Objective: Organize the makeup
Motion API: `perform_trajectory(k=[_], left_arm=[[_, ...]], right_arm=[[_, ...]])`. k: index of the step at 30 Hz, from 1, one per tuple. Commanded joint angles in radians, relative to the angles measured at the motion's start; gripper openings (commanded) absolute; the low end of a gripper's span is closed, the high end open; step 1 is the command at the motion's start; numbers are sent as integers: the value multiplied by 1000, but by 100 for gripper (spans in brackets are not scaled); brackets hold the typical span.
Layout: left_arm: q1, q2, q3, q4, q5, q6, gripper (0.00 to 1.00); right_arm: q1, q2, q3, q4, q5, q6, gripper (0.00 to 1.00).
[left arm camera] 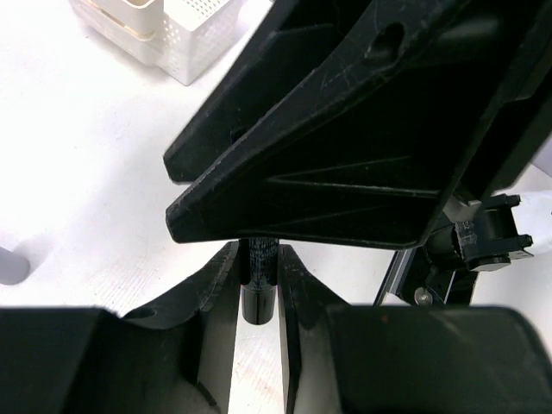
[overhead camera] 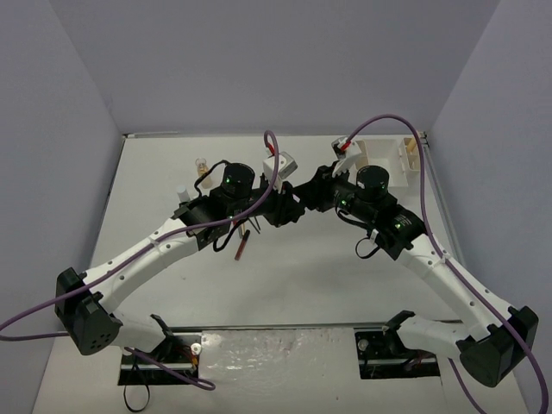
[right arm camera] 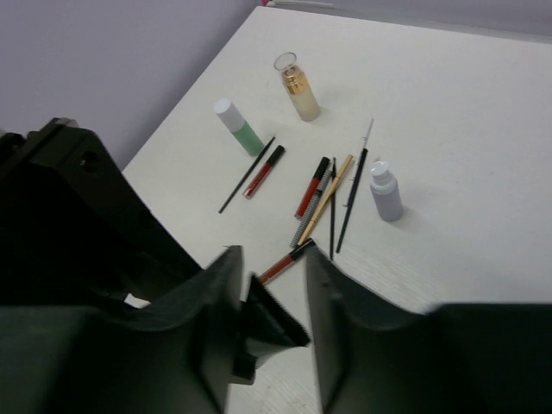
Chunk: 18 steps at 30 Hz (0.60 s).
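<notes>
Green bottle (right arm camera: 239, 128), amber bottle (right arm camera: 298, 89), red tubes (right arm camera: 264, 171), thin black pencils (right arm camera: 352, 200) and grey-purple bottle (right arm camera: 385, 193) lie loose on the white counter (right arm camera: 448, 103). Both arms reach inward and meet. The left claw (left arm camera: 259, 259) pinches a black tube (left arm camera: 258, 297). The right claw (right arm camera: 270, 259) straddles a black ridged piece (right arm camera: 274, 315); I cannot tell whether it grips.

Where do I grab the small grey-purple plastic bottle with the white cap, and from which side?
Probably its round body, just under the white cap, coming down from above. The grey-purple bottle stands upright, and in the right wrist view only a thin black pencil lies close by.
</notes>
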Motion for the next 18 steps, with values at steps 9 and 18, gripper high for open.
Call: perform_trajectory(k=[9,18], left_arm=[[21,-6,51,19,-39,0,63],[156,-89,62,-281,-231,-18,86]], right_arm=[[-5,-66,2,54,131,-68,4],[-163,-6,62,58,490,-212,0]])
